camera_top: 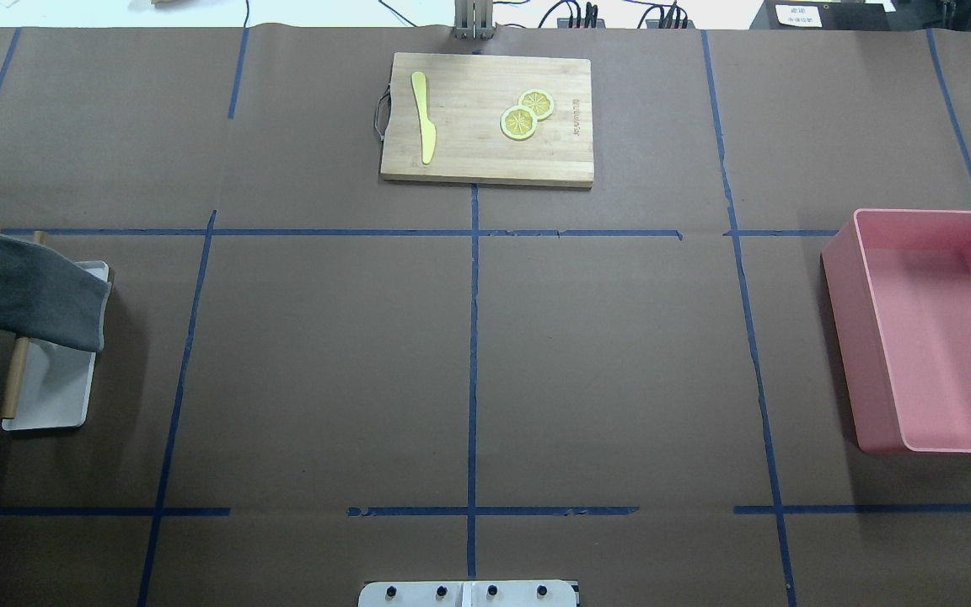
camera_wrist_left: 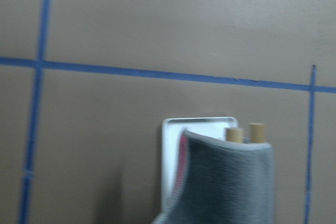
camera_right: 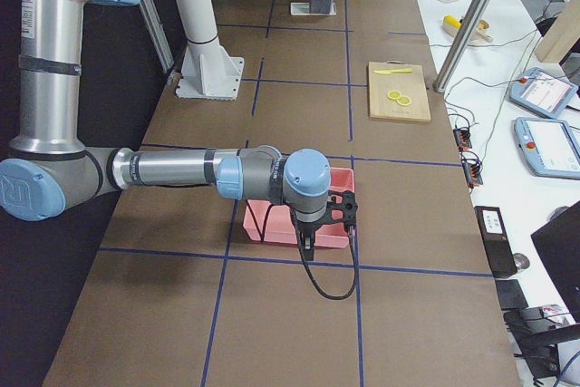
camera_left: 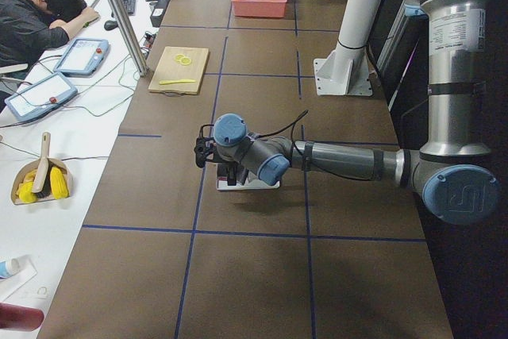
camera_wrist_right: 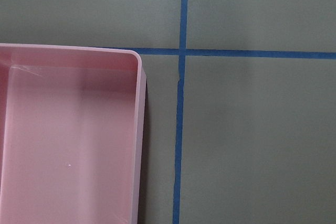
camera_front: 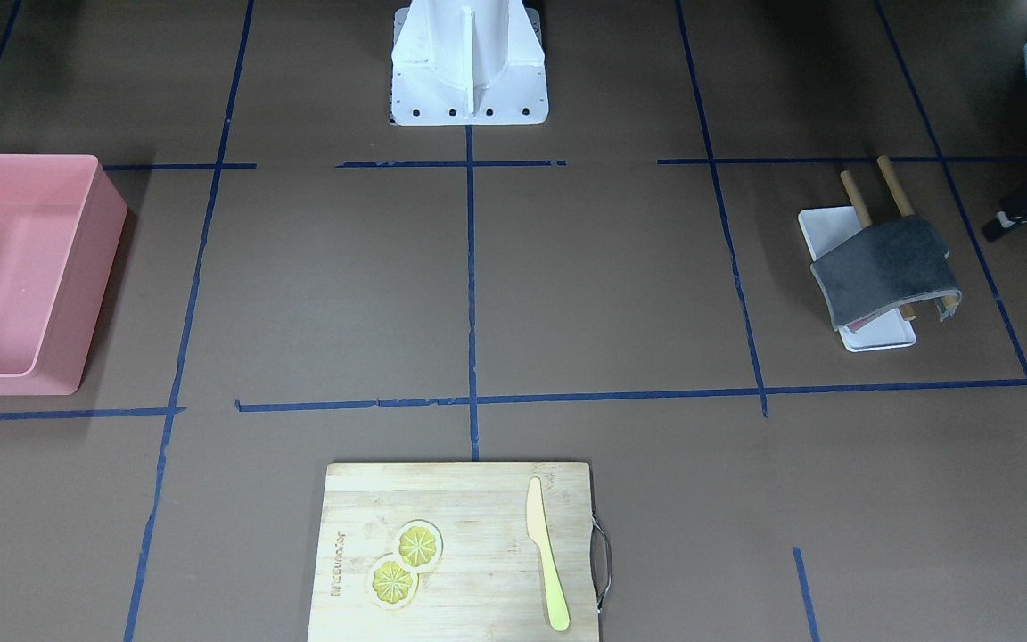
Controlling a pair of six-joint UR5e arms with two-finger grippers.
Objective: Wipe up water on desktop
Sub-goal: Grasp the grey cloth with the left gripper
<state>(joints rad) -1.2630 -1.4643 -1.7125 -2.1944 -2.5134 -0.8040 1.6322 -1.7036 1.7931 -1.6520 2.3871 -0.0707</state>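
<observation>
- Left gripper (camera_left: 232, 164) hovers just beside grey cloth (camera_front: 888, 267); it is open; cloth draped over wooden rods (camera_front: 895, 187) on white tray (camera_top: 51, 396), probably so an edge is easy to pinch
- right gripper (camera_right: 331, 215) hangs over pink bin (camera_wrist_right: 68, 145); it is open
- desktop (camera_top: 325, 362) lies beneath and between both grippers; no water discernible; overhead view shows neither arm, side views show both

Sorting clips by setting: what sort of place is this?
Probably a robot lab: a desktop marked with blue tape, a robot arm over it, teach pendants beside it.

Cloth (camera_top: 30, 291) over rods (camera_top: 15, 379) on tray (camera_top: 60, 392)
</observation>
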